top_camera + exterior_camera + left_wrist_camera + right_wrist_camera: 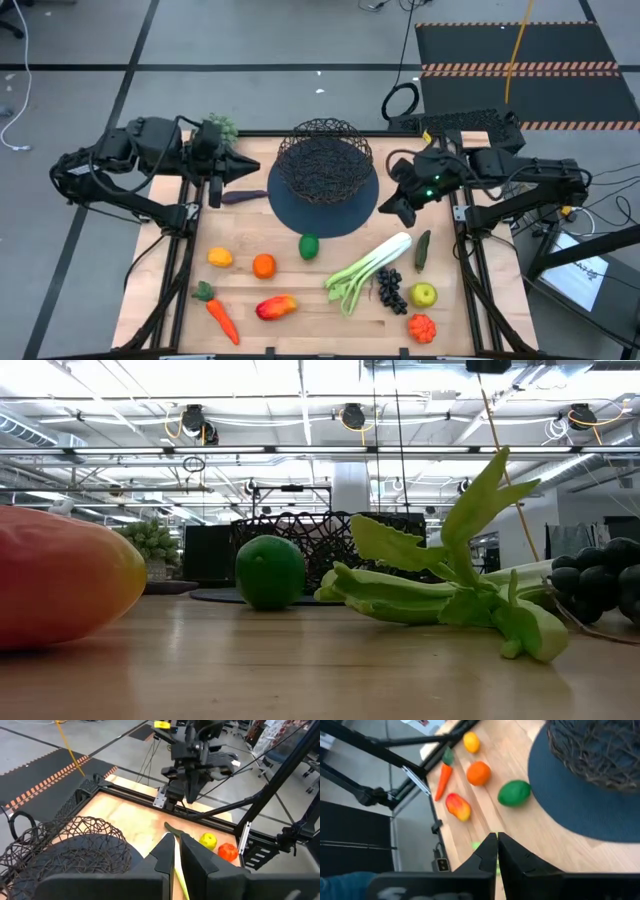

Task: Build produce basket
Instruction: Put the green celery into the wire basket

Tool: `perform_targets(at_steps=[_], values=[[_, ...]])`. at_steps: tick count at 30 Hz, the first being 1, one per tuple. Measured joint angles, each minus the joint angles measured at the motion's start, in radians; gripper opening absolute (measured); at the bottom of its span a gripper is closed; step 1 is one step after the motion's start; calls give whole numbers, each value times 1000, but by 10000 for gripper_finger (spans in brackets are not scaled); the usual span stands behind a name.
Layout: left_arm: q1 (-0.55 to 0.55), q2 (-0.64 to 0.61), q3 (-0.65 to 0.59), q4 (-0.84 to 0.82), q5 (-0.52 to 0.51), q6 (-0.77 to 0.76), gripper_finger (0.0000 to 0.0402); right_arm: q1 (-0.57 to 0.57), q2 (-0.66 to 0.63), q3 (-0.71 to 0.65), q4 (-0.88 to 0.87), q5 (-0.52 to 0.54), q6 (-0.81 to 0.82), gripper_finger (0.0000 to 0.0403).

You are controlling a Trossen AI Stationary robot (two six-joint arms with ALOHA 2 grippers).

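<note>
Wire basket [323, 160] upper centre on round mat [345, 213]; produce bottom: lime [309, 246], leek [368, 270]. Left pincer [243, 171] and right pincer [396, 211] clenched, empty, flanking basket.

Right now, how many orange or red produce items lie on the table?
4: orange left of the lime, mango and carrot near the front left, tomato at front right. None seems hidden.

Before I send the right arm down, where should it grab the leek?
Grip the leek on its pale stalk, from straight above, fingers across its width. It lies flat and slanted; the stalk is firm and narrow, the leafy end splays beside the grapes.
</note>
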Motion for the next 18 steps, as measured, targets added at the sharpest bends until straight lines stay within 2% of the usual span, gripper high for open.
perform_targets(at_steps=[6,13,18], values=[[0,6,0,1,0,36,30,0,0,-65,-9,0,-24,43],[0,12,0,3,0,116,31,0,0,-170,-7,0,-240,98],[0,17,-1,1,-2,134,31,0,0,-305,48,-34,-298,145]])
